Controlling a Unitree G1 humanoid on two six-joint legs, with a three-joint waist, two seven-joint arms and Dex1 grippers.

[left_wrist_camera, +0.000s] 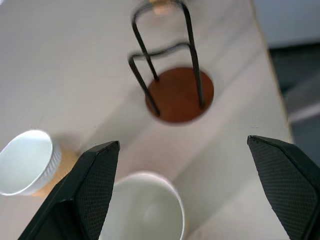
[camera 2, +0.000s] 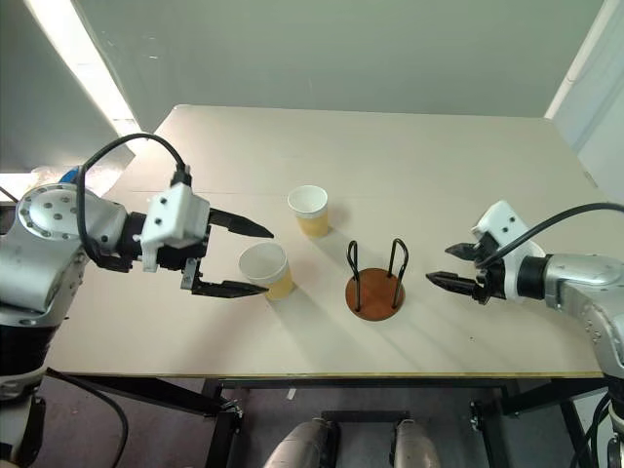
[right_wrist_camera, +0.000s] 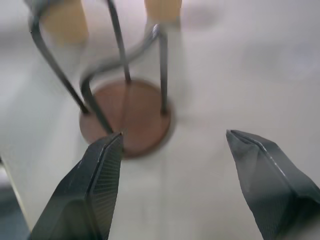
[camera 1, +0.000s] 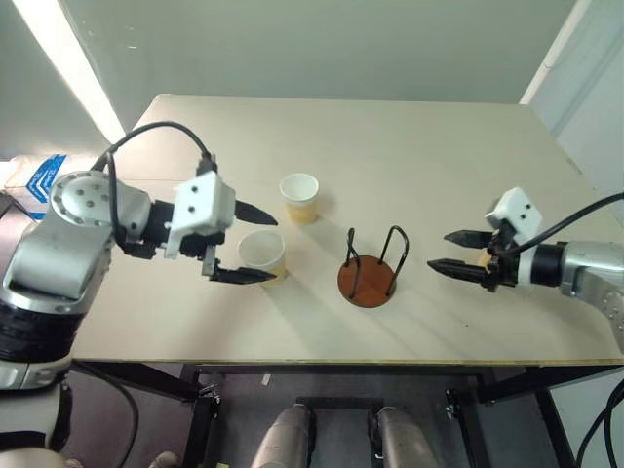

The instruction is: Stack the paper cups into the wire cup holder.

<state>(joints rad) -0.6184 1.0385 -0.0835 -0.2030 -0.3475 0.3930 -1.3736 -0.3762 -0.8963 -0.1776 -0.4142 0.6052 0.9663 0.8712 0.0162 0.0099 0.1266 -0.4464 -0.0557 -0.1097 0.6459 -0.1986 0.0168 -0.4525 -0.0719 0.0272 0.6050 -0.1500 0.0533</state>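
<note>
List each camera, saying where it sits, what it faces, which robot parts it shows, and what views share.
Left and right eye views: on the head, looking down over the table; both arms, left gripper, right gripper.
Left wrist view: along its open fingers toward the near cup and wire cup holder.
Right wrist view: along its open fingers toward the wire cup holder.
Shared: every view shows the wire cup holder, empty.
</note>
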